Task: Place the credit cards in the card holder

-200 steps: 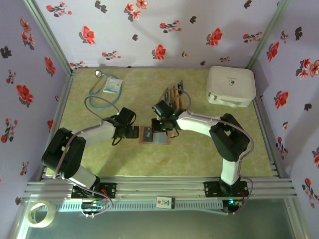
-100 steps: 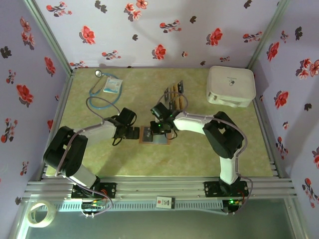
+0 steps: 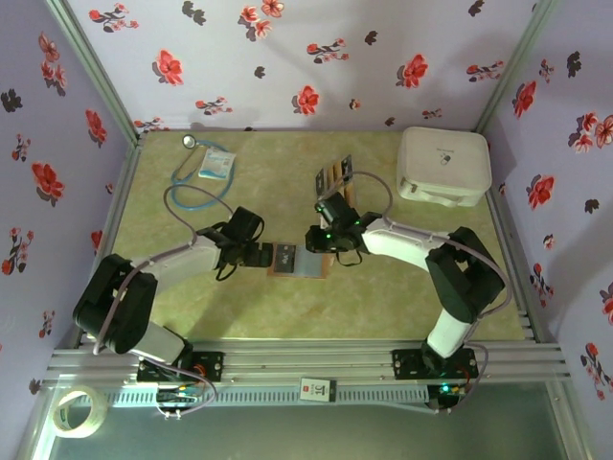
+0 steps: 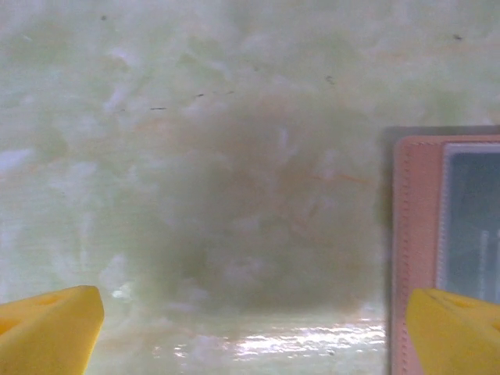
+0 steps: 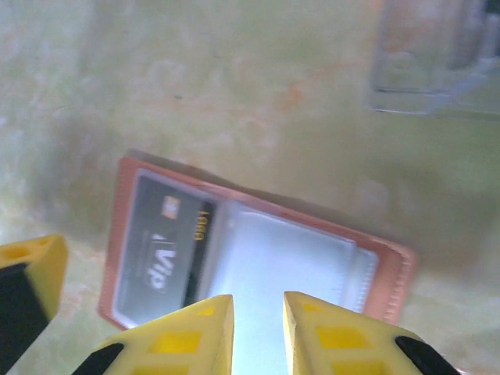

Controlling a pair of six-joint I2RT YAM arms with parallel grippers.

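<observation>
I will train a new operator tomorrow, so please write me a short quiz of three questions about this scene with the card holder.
1. True or false: the card holder lies open on the table.
2. In the right wrist view, what sits in the holder's left pocket? A) a dark card B) a coin C) nothing
3. Fill in: the left pincer is ____ (open or shut).

Key: 1 true; 2 A; 3 open.
</observation>
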